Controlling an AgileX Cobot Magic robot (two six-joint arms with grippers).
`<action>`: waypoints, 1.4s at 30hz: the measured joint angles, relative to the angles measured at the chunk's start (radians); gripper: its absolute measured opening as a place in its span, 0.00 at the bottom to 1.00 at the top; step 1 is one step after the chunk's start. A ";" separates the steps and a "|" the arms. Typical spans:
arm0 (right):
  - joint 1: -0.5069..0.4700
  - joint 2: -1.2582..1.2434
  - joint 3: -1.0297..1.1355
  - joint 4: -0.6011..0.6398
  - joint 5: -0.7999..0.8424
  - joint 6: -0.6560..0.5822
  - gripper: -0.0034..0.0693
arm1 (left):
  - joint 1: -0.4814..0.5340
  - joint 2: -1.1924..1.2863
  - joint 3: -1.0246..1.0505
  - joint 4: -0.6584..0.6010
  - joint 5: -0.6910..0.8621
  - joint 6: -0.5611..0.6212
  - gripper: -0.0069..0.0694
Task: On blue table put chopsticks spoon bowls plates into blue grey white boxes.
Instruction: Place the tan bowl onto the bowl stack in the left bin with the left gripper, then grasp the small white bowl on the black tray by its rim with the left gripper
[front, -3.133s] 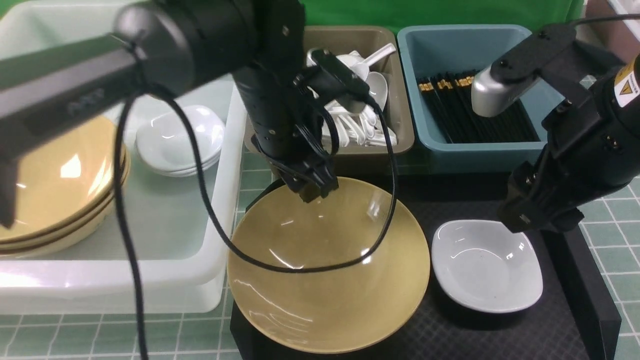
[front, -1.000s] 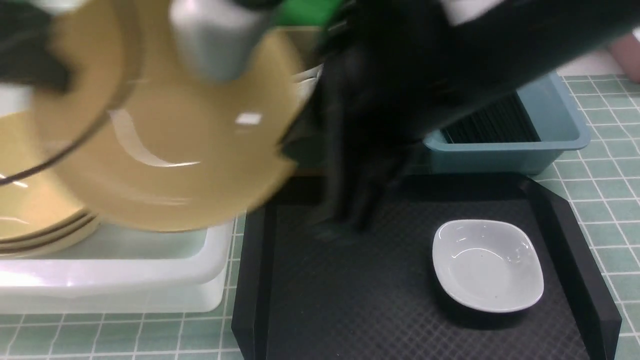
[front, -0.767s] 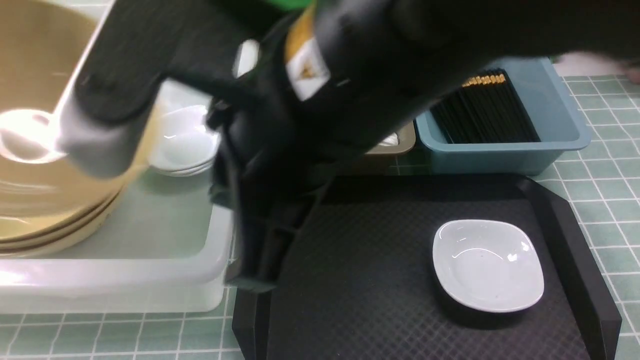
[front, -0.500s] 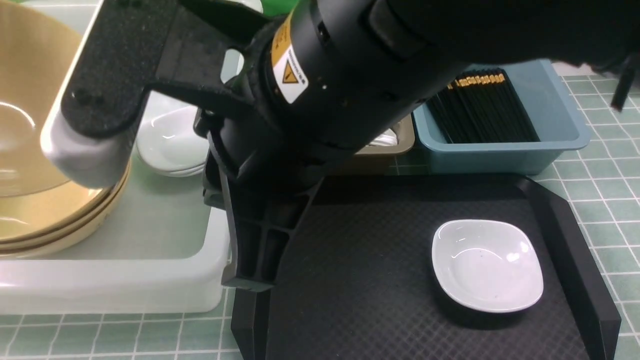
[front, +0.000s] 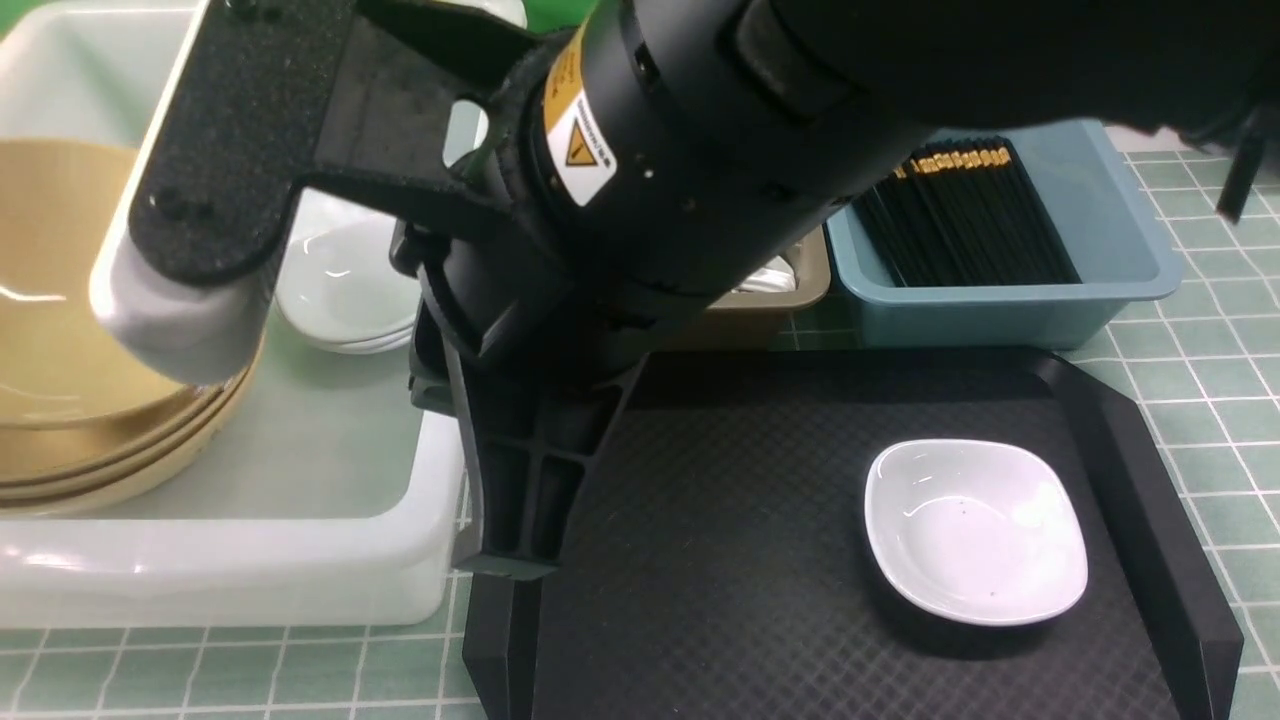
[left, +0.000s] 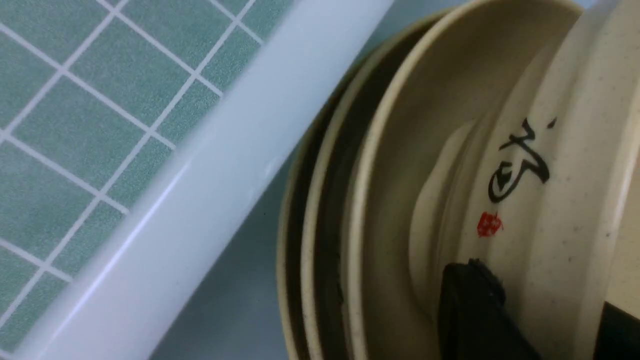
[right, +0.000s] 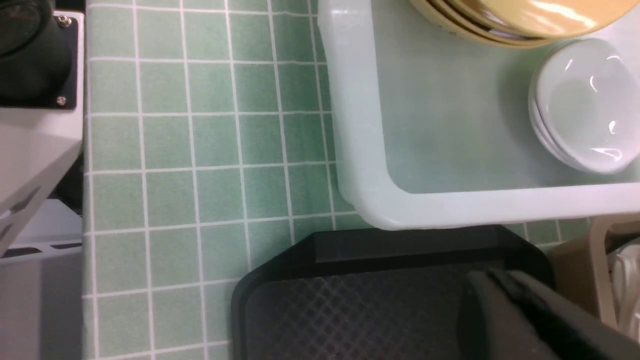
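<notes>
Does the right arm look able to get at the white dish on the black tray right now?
Probably yes: the white dish sits alone on the black tray with nothing above it. The right gripper hangs at the tray's left edge, shut.

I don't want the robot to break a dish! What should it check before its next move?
1. Tan bowl inside the white tub: ok, it is above the other bowls.
2. Left pincer has let go: cannot tell; one finger touches the bowl's outside.
3. Right pincer empty: ok, shut and holding nothing, over the black tray's edge.
4. White plate on the tray free to grab: ok, it lies alone with nothing touching it.
5. Plate stack in the tub ready for it: ok, nothing lies on top.
</notes>
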 joint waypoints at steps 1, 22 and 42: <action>0.000 0.000 0.000 0.000 0.000 -0.001 0.10 | 0.000 0.004 0.000 -0.001 -0.003 0.005 0.17; 0.000 0.000 0.000 -0.009 0.047 -0.022 0.11 | 0.001 -0.052 -0.239 0.043 0.191 0.029 0.71; -0.171 -0.254 0.198 -0.158 0.075 0.218 0.11 | -0.870 -0.097 -0.370 0.272 0.311 0.063 0.09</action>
